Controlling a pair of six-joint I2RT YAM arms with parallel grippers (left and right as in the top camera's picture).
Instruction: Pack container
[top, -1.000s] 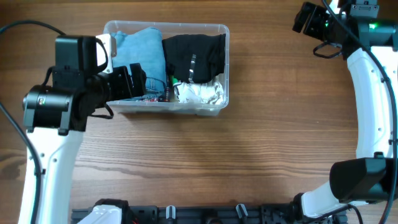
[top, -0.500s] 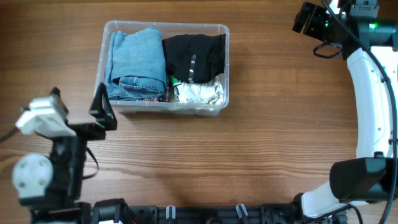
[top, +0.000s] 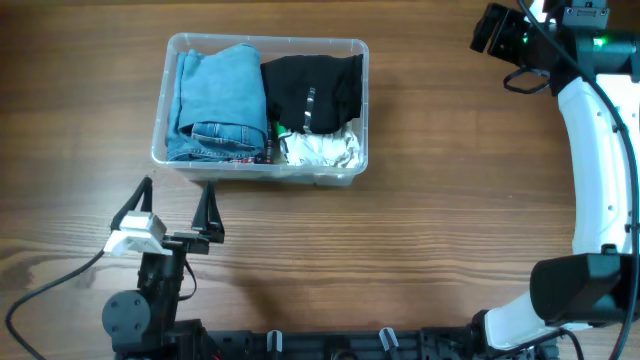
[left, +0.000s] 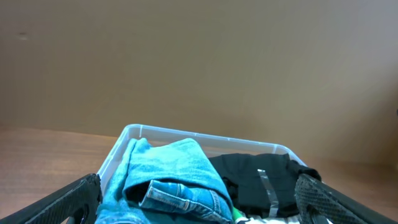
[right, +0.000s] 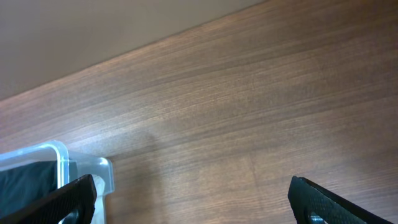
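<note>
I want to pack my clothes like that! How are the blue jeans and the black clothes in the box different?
The blue jeans are light denim; the black garment is dark with a grey strip. The blue jeans fill the container's whole left side; the black garment shares the right side with a crumpled white item. Both lie folded inside.

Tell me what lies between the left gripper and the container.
Nothing: in the overhead view, only a thin strip of bare table separates the left gripper from the container.
</note>
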